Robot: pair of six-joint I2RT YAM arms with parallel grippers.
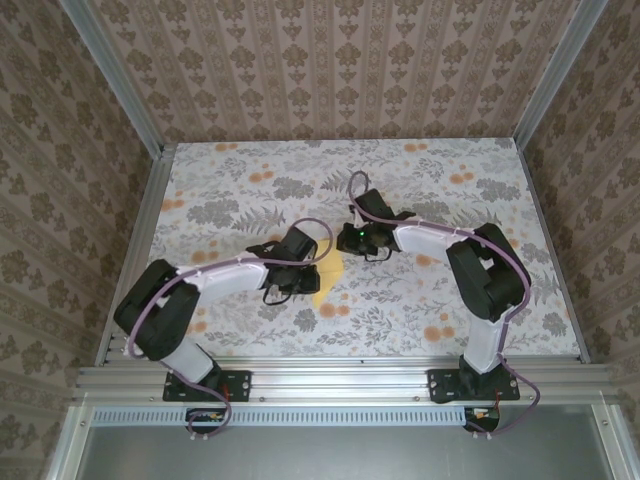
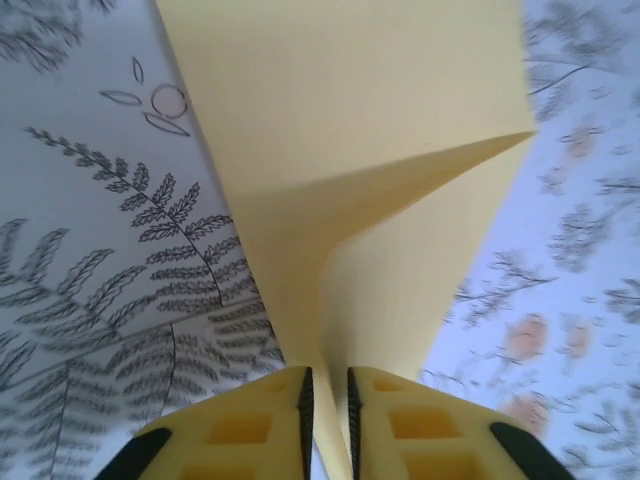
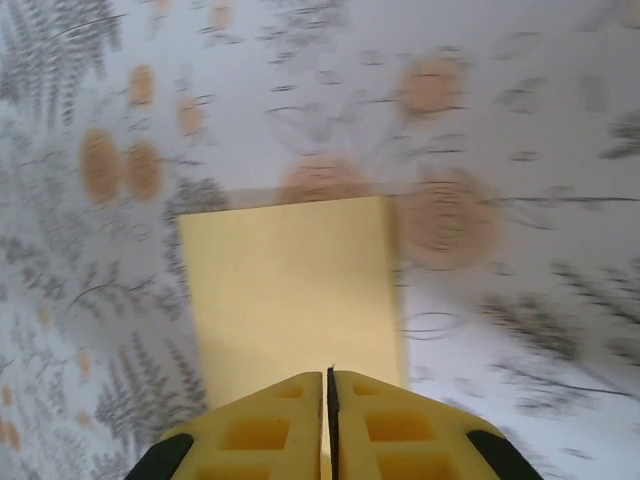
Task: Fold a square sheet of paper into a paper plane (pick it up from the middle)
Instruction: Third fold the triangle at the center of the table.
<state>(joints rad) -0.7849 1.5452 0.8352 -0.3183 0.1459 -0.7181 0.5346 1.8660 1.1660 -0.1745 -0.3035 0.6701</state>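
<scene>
Well, both arms had reached in over the flowered table (image 1: 450, 300) and met near its middle. The left arm (image 1: 215, 280) came in low from its corner and the right arm (image 1: 440, 240) bent across from the other side. Between their black wrists a small patch of the yellow sheet of paper (image 1: 327, 280) showed, just beside the left arm's wrist and a little nearer the arms' bases than the right one.

From the left wrist, the left gripper (image 2: 328, 390) had its yellow fingers (image 2: 240, 430) drawn in to a narrow gap. The sheet ran straight down into that gap, but it lay beneath the fingers, not nipped between them. Beyond the tips the paper spread wide and was plainly folded: one layer lay over another, and a crease ran out to a sharp corner on the right of that view. Grey fern prints on the tablecloth showed on either side.

From the right wrist, the right gripper (image 3: 328, 385) had its fingers (image 3: 400, 425) pressed together, leaving only a hairline between them. The sheet reached right up to their tips as a plain flat rectangle, its far edge lying across an orange flower. I could not tell whether its near edge was caught in that slit.
</scene>
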